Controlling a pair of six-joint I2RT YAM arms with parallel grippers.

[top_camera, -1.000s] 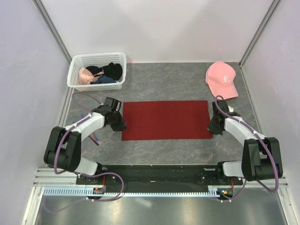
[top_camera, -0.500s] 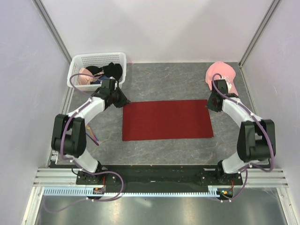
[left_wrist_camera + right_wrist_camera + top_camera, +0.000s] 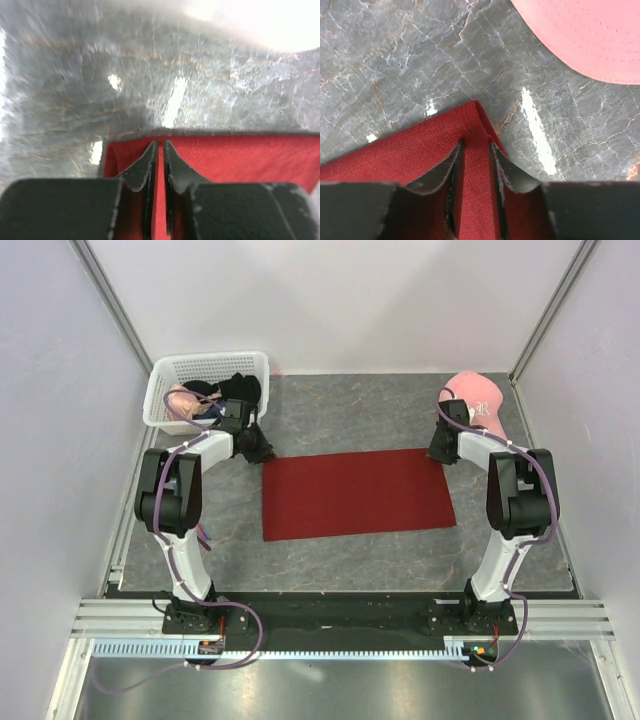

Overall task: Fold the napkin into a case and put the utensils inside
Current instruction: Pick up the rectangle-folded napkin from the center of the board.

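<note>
A white basket stands in the far left corner of the counter, with pink and black clothes heaped inside it. Just beside the basket, on its near right side, the left arm reaches out along the left edge of the counter. The left gripper sits at the far left corner of the napkin. In the left wrist view its two fingers are almost together, with only a thin slit between them, and a sliver of red cloth shows in that slit. The view is blurred, so I cannot tell whether the cloth is pinched or just lies beneath the tips.

The dark red napkin lies flat, folded double, in the middle of the counter. Its long sides run left to right, and it is turned slightly from square.

The right gripper is at the napkin's far right corner. In the right wrist view its fingers are parted, one on each side of the corner, with a band of red cloth between them and the corner's tip just past the fingertips.

A pink cap rests near the counter's far right corner. It lies close beyond the right gripper and apart from the napkin.
</note>
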